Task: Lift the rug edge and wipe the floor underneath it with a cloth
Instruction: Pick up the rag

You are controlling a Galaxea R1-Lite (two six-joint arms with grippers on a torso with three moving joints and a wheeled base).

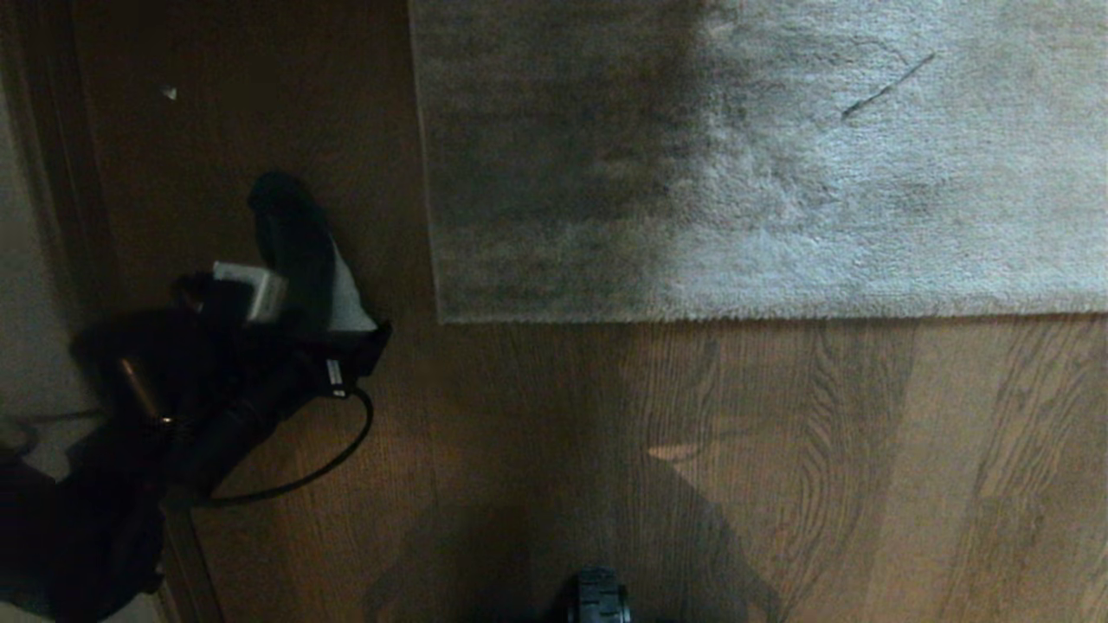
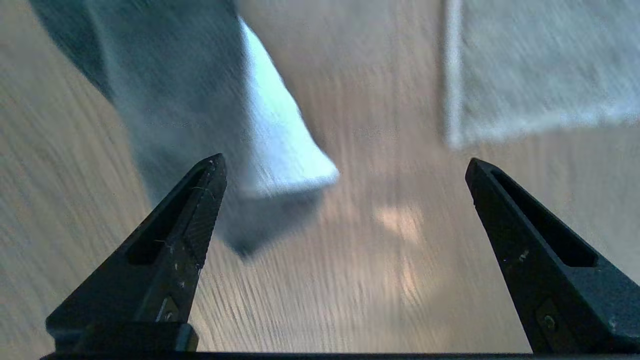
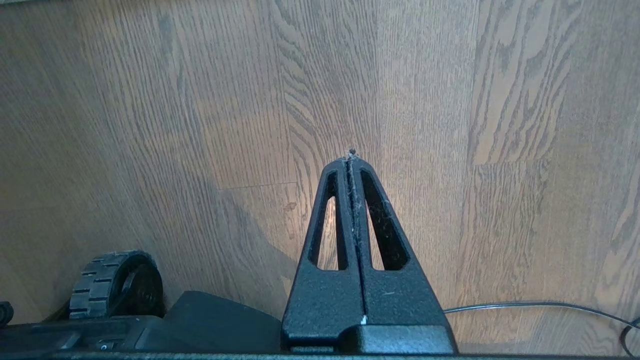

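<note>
Nearest the robot, the floor (image 1: pixel 658 450) is dark brown planking with wavy grain. A ridged wheel (image 3: pixel 117 282) of the base shows in the right wrist view, and a thin black cable (image 3: pixel 530 305) lies on the boards nearby.

The right end effector (image 3: pixel 351 157) hangs over bare planks with its two fingers pressed together along their whole length. It holds nothing; only a few wisps of lint cling to the seam.

Further out on the robot's left, the left arm reaches over the floor beside a pale wall (image 1: pixel 26 329). The left end effector (image 2: pixel 345 170) has its fingers spread wide apart and grips nothing. A black cable (image 1: pixel 320 463) loops from the wrist across the boards.

The cloth (image 2: pixel 260 135), light grey with a dark side, lies on the floor just ahead of the left end effector, closest to its one finger. Whether that finger touches it cannot be told, as the wrist view is smeared.

Farthest out, the rug edge (image 1: pixel 762 316) lies flat on the floor, its square corner (image 1: pixel 443 318) to the right of the cloth, with bare planks between them. A thin dark streak (image 1: pixel 887 85) marks the pile.
</note>
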